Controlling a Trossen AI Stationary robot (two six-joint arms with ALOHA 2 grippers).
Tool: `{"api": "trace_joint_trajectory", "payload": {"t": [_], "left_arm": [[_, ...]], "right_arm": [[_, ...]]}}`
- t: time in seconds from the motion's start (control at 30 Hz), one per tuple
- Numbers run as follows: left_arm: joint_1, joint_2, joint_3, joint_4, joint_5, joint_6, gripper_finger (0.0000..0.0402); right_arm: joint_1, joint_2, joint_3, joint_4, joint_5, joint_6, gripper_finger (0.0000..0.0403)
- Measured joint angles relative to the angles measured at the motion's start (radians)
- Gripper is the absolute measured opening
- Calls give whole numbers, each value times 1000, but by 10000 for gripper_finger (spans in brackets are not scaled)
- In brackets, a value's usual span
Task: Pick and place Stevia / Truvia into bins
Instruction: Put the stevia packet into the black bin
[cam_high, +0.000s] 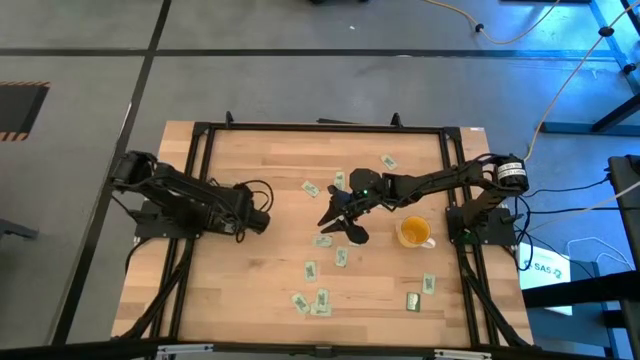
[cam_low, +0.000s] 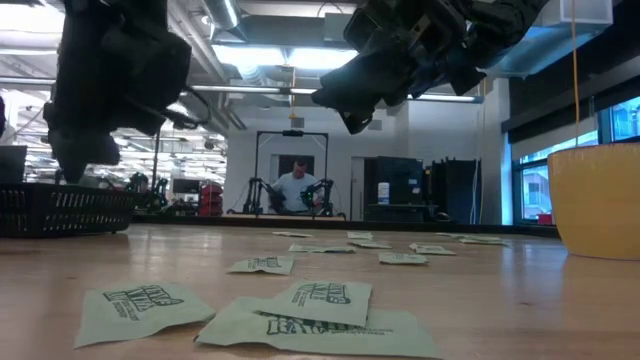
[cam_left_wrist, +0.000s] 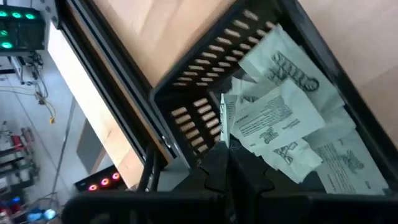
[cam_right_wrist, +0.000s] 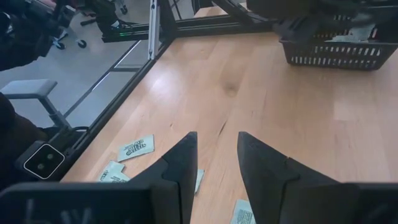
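Observation:
Pale green and white sachets lie flat and scattered on the wooden table, among them sachets (cam_high: 311, 189), (cam_high: 342, 257) and a near cluster (cam_high: 320, 299) (cam_low: 300, 310). More sachets (cam_left_wrist: 280, 118) lie heaped in the black slotted bin (cam_left_wrist: 199, 81) (cam_right_wrist: 336, 53) (cam_low: 60, 210) on the table's left part. My left gripper (cam_left_wrist: 227, 163) (cam_low: 100, 90) hangs above the bin, shut, with a sachet held between its fingertips. My right gripper (cam_right_wrist: 216, 163) (cam_high: 340, 215) (cam_low: 370, 90) is open, raised above the table's middle and holding nothing, with loose sachets (cam_right_wrist: 135, 147) on the table below and beside it.
A yellow cup (cam_high: 413, 232) (cam_low: 600, 200) stands on the table right of my right gripper. A black frame (cam_high: 320, 127) runs around the table edge. A person (cam_low: 297, 185) sits far behind the table. Bare wood lies between the bin and the table's middle.

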Motion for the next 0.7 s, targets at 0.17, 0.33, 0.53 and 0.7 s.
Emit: {"api": "trace_joint_trajectory", "payload": {"t": [0.17, 0.33, 0.53, 0.7], "left_arm": [[-2, 21, 0, 0, 15, 6, 4], [-2, 21, 0, 0, 34, -8, 16], [-2, 21, 0, 1, 32, -26, 57], [-2, 21, 0, 3, 50, -43, 82]], "right_arm": [[0, 0, 0, 0, 0, -2, 118], [0, 0, 0, 0, 0, 0, 118], [0, 0, 0, 0, 0, 0, 118], [0, 0, 0, -38, 0, 1, 118]]}}
